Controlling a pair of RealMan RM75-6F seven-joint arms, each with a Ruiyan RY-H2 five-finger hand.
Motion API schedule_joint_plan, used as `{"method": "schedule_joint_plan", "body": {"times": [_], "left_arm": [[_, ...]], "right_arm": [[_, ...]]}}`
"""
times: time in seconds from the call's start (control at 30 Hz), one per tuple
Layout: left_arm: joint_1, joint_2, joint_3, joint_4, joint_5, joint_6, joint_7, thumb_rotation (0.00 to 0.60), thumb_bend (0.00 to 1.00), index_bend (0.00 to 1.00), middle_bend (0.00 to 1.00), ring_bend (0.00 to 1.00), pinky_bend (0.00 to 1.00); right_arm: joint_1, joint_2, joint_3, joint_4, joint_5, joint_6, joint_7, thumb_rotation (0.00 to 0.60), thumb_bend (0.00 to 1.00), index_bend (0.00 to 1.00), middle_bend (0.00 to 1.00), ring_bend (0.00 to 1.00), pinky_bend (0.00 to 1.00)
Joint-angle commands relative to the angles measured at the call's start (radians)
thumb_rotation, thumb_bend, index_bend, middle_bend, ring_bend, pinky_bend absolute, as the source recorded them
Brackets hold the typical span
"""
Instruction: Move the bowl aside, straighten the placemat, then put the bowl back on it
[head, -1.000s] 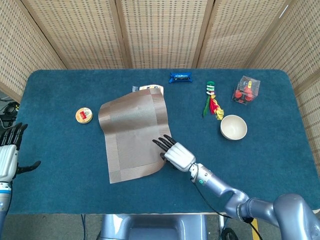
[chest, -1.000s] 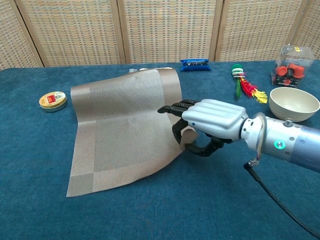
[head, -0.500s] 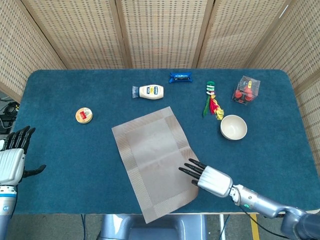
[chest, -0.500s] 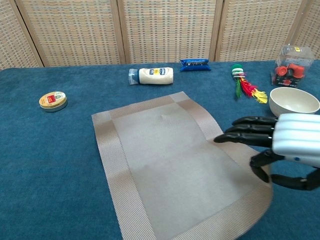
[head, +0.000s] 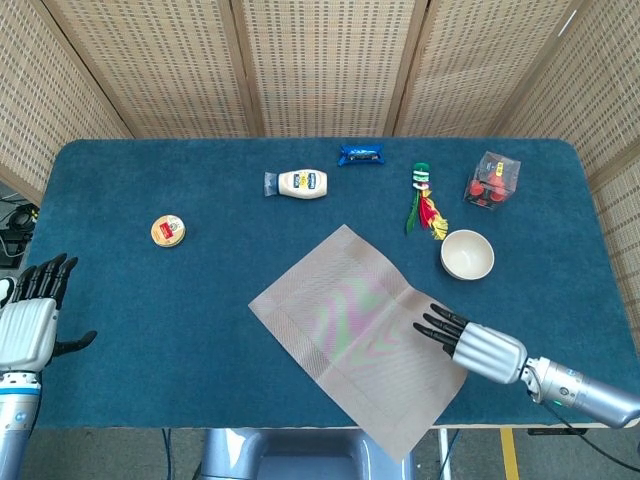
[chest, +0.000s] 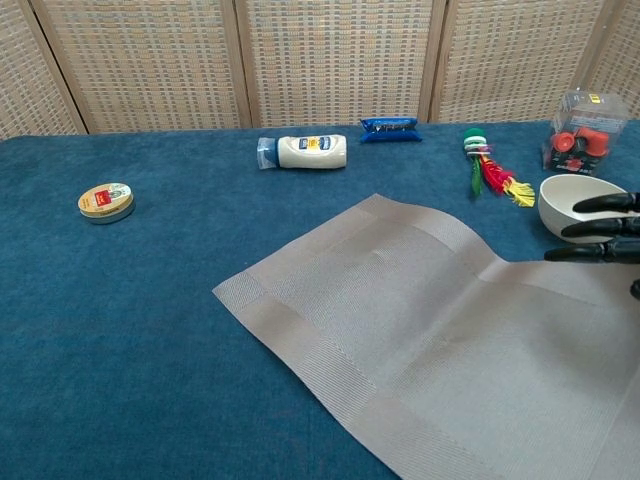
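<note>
The tan woven placemat (head: 365, 335) (chest: 440, 330) lies skewed like a diamond at the table's front, and its near corner hangs over the front edge. My right hand (head: 480, 345) grips the mat's right edge with its dark fingers (chest: 600, 225) stretched over the top. The mat buckles upward just beside that hand. The cream bowl (head: 467, 254) (chest: 565, 210) stands upright on the blue cloth just off the mat's right corner, behind the hand. My left hand (head: 30, 320) hovers off the table's left edge, fingers apart and holding nothing.
Along the back of the blue table (head: 150, 300) lie a mayonnaise bottle (head: 300, 183) (chest: 310, 151), a blue packet (head: 361, 154), a coloured feather toy (head: 427, 205) and a clear box of red pieces (head: 492, 181). A round tin (head: 168, 230) sits at the left.
My right hand has pulled the placemat toward the front right, turning it and flattening it. The mayonnaise bottle behind the mat came into view. The left hand barely moved.
</note>
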Motion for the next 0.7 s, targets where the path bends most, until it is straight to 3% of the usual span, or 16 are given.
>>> {"method": "schedule_joint_plan", "body": {"times": [0.03,0.27,0.5,0.7], "left_arm": [[-0.001,-0.001,-0.002,0.001,-0.003,-0.002,0.001,0.600,0.00,0.00,0.00,0.00,0.00],[-0.004,0.000,-0.007,0.005,-0.014,-0.011,-0.004,0.600,0.00,0.00,0.00,0.00,0.00],[-0.005,0.006,-0.012,0.007,-0.021,-0.019,-0.017,0.600,0.00,0.00,0.00,0.00,0.00],[-0.006,0.014,-0.017,0.012,-0.032,-0.029,-0.034,0.600,0.00,0.00,0.00,0.00,0.00]], "right_arm": [[0.047,-0.019,0.042,0.060,-0.039,0.000,-0.068,0.600,0.53,0.69,0.05,0.00,0.00],[0.158,-0.050,0.106,0.076,-0.079,-0.040,-0.138,0.600,0.51,0.69,0.05,0.00,0.00],[0.258,-0.090,0.164,0.122,-0.049,-0.172,-0.153,0.600,0.48,0.69,0.06,0.00,0.00],[0.291,-0.116,0.176,0.204,-0.020,-0.218,-0.130,0.600,0.48,0.69,0.06,0.00,0.00]]}}
